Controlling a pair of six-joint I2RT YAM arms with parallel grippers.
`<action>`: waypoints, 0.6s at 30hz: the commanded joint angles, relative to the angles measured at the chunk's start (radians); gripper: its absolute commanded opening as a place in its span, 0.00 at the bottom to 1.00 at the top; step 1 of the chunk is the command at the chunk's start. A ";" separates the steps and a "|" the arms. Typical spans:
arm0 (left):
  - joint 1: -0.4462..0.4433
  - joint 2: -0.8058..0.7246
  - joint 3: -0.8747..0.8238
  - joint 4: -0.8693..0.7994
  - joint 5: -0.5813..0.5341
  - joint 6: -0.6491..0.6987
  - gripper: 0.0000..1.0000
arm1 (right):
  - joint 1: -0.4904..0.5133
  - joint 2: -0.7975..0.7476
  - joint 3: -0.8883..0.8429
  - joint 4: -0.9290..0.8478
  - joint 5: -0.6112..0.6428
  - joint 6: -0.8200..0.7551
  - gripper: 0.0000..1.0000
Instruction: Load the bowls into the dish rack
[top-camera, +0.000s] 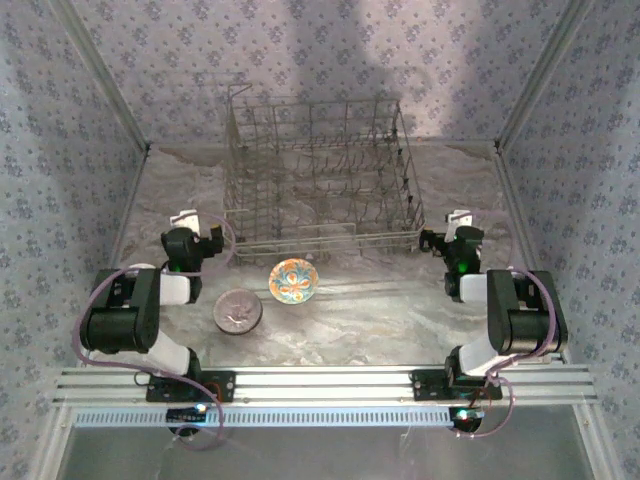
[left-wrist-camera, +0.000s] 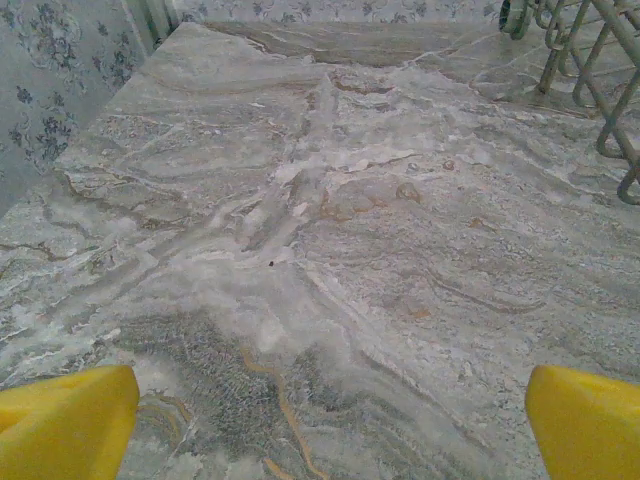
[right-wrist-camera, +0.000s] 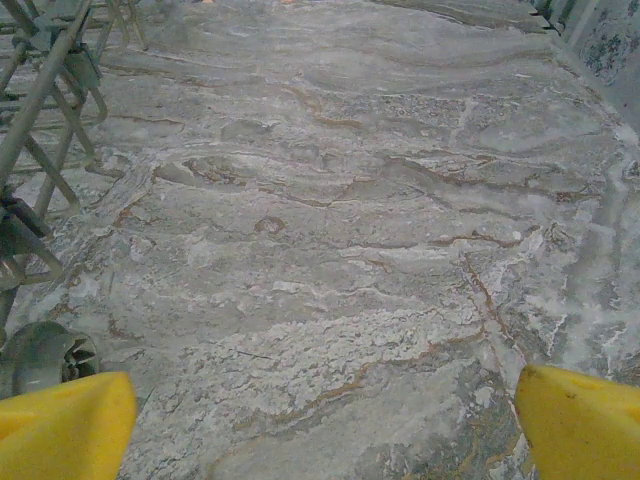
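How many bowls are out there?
2: a colourful patterned bowl in front of the dish rack, a grey bowl left of it. Others may be hidden.

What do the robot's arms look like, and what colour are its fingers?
The left arm and right arm are chunky black blocks joined by white sections, each with a looping purplish cable. A small green light glows near the right wrist. The left gripper and right gripper have bright yellow fingers.
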 joint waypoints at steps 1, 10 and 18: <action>0.006 -0.003 0.016 0.007 0.007 -0.005 0.99 | 0.009 0.007 0.015 0.018 -0.011 -0.009 0.99; 0.006 -0.003 0.016 0.007 0.006 -0.005 0.99 | 0.005 0.007 0.016 0.018 -0.015 -0.006 0.99; 0.007 -0.003 0.016 0.005 0.008 -0.006 0.99 | 0.004 0.007 0.015 0.018 -0.015 -0.006 0.99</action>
